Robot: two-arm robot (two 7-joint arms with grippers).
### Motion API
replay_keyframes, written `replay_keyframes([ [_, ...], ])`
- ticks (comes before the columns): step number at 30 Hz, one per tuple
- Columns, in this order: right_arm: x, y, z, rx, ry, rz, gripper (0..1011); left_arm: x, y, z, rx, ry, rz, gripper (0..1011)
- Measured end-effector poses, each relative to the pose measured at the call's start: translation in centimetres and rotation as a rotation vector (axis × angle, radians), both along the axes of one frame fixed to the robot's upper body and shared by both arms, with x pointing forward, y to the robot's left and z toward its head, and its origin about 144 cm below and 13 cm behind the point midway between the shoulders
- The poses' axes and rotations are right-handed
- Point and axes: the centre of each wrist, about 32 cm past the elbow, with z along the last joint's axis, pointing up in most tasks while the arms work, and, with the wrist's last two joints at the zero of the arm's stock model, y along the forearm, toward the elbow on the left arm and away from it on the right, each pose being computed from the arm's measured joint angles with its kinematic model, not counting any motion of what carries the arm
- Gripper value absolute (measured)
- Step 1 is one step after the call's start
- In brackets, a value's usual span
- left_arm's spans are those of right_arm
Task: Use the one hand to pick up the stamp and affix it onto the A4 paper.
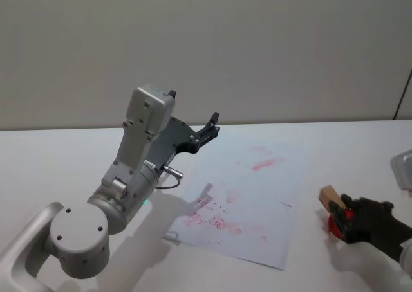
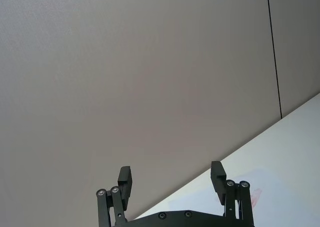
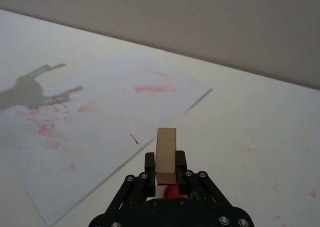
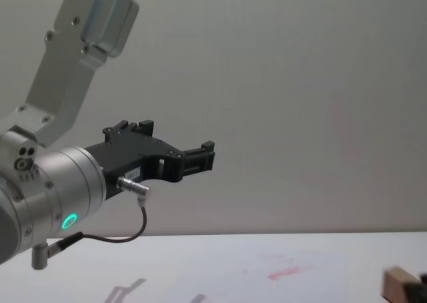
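The white table (image 1: 51, 157) runs back to a plain grey wall. The silver left arm (image 1: 129, 176), with a green light on its lower joint, rises over the table's left half. It carries the left gripper (image 1: 209, 128) high above the surface and aims it toward the table's far edge. In the left wrist view the left gripper (image 2: 171, 177) has its two fingers spread wide with nothing between them. The chest view shows it (image 4: 200, 157) held well above the table against the wall.

The A4 paper (image 1: 257, 195) lies flat across the middle of the table, turned at an angle, its far edge near the table's far edge. Red smudges mark its upper part and its near left corner.

The right gripper (image 1: 351, 218) sits low toward the table's right side, just off the paper's right edge. Its jaws are closed onto the stamp (image 1: 329, 197) and grip the block's lower part from both sides. In the right wrist view the stamp (image 3: 166, 152) stands lengthwise between the fingertips of the right gripper (image 3: 165, 159), and its free end reaches past them toward the paper. It is clear of the sheet; whether it touches the table cannot be told. A red part (image 3: 167, 189) shows beneath the stamp between the fingers, and what it is cannot be told.
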Motion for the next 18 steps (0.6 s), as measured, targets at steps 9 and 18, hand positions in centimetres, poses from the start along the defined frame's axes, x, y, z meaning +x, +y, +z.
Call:
replay_keyframes([
  [9,1.3,2.2,1.3,0.107,-0.067,0.106,223,0.0,0.0,0.0,0.0,0.0,0.0,1001],
  [18,2.8,4.7,1.6,0.18,-0.063,0.185,223,0.0,0.0,0.0,0.0,0.0,0.0,1001],
])
